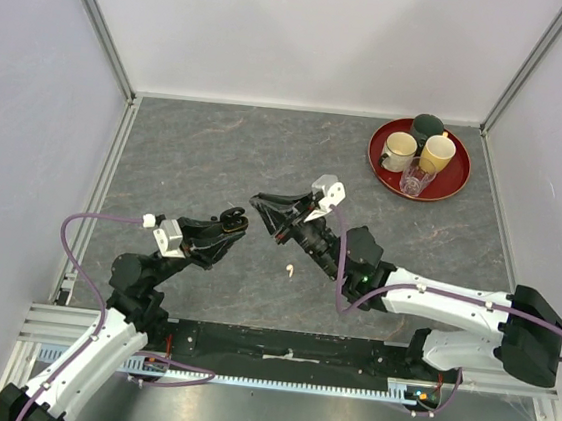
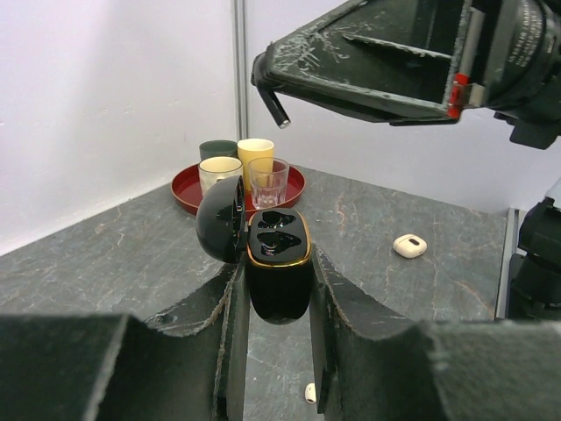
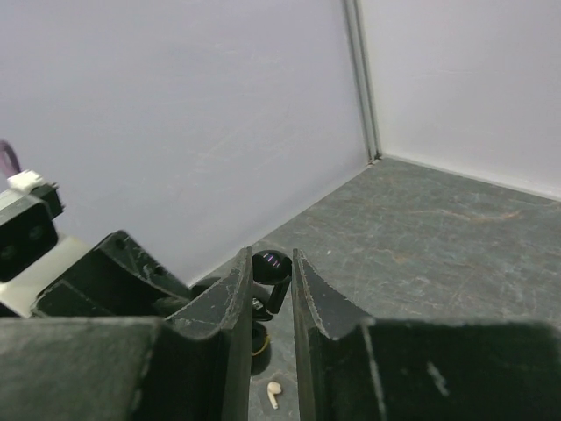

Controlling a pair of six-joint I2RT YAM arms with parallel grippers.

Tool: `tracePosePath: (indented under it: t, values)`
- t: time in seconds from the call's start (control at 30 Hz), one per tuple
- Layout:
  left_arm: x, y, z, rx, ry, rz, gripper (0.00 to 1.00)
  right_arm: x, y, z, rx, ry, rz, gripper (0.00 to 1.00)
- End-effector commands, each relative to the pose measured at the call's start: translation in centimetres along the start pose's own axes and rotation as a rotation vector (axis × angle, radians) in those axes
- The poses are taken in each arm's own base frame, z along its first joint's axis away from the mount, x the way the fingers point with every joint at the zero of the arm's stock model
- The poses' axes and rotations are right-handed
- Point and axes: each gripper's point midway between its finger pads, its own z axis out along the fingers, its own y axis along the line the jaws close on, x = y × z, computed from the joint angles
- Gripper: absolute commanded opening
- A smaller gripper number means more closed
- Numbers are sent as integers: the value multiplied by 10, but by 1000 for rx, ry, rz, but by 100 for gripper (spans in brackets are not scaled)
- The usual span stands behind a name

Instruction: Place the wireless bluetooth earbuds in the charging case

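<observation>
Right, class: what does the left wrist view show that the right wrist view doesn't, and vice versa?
Left wrist only: the inside of the open black charging case, clamped in the left hand, and the red tray of cups. Right wrist only: the round head of the black earbud pinched in the right hand. Both: a cream earbud lying on the table below.

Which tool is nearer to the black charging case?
Left. The left tool grips the case between its fingers; the right tool hangs above it, apart, holding a black earbud.
</observation>
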Motion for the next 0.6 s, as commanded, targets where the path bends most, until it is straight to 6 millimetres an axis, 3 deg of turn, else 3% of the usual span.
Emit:
tracePosePath:
  t: [0.0,0.13,0.57]
  values:
    - [-13,0,2,7,-45,50,2,-15,23,5,-53,-39,-21,0]
    - [-13,-1,2,7,-45,50,2,-4,35,4,-68,-15,-48,0]
    - [-15,-2,2,14,-53,46,2,20,40,8,-53,12,-94,0]
